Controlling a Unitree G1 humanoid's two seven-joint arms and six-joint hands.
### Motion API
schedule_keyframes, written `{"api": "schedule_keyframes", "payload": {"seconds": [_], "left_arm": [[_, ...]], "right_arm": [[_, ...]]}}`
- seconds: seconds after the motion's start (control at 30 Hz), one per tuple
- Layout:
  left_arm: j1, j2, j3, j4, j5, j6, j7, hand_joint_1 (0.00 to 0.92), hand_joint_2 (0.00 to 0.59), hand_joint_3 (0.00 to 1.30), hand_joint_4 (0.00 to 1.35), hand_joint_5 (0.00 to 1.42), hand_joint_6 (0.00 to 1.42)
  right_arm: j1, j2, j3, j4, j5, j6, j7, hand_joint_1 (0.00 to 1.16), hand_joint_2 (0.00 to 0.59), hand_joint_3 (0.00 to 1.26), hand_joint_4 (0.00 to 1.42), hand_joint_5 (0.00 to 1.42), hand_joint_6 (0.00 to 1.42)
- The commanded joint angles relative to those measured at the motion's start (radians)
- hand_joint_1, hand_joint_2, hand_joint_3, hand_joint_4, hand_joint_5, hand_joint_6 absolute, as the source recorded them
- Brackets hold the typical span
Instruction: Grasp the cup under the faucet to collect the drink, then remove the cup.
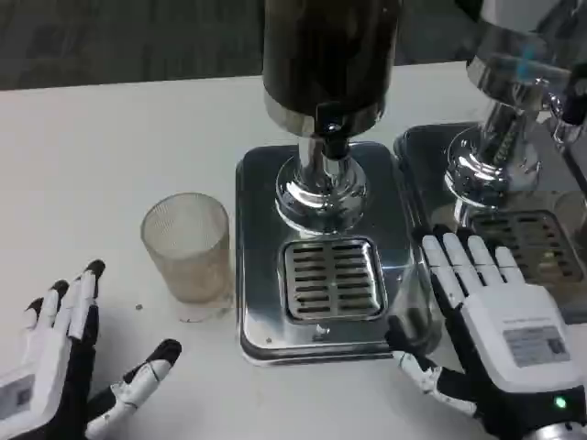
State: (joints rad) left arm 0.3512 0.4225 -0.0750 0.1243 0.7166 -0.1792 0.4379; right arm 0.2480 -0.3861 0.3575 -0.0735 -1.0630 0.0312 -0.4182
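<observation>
My white table [110, 147] carries everything here. Taking the shiny metal dispenser base [321, 275] with the slotted drain grate as my landmark: the ribbed clear cup [188, 247] stands upright on the bare tabletop just left of that base, beside its left edge and not on it. A second metal base [514, 211], also with a grate, sits on the table just to the right of the first.

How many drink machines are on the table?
2. One drink dispenser stands in the middle, on a shiny tray with a grate. A second dispenser stands at the right edge, partly cut off. More may be hidden beyond the picture.
</observation>
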Motion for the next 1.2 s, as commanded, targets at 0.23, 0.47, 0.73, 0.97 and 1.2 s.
{"api": "schedule_keyframes", "payload": {"seconds": [0.23,0.47,0.73,0.97,1.2], "left_arm": [[0.007,-0.017,-0.007,-0.001,0.001,-0.001,0.021,0.0,0.171,0.0,0.0,0.0,0.0],[0.01,-0.023,-0.015,-0.023,0.011,0.009,0.016,0.0,0.171,0.0,0.0,0.0,0.0],[0.021,-0.022,0.006,-0.045,-0.012,-0.03,0.052,0.0,0.145,0.0,0.0,0.0,0.0],[-0.051,0.002,0.055,0.023,-0.056,-0.122,0.102,0.0,0.095,0.0,0.0,0.0,0.0],[-0.205,0.037,0.063,0.251,-0.138,-0.255,0.092,0.0,0.042,0.0,0.0,0.0,0.0]], "right_arm": [[-0.01,-0.016,0.004,-0.004,0.017,-0.014,0.026,0.31,0.383,0.0,0.0,0.0,0.02],[0.002,-0.012,-0.003,-0.007,0.033,-0.01,0.021,0.32,0.399,0.0,0.0,0.0,0.02],[0.001,-0.011,-0.003,-0.012,0.034,-0.002,0.027,0.32,0.4,0.0,0.0,0.0,0.02],[0.012,0.005,0.001,-0.027,0.025,0.021,0.03,0.32,0.4,0.0,0.0,0.0,0.02],[0.026,0.03,0.009,-0.035,0.018,0.042,0.024,0.32,0.4,0.0,0.0,0.0,0.02]]}}
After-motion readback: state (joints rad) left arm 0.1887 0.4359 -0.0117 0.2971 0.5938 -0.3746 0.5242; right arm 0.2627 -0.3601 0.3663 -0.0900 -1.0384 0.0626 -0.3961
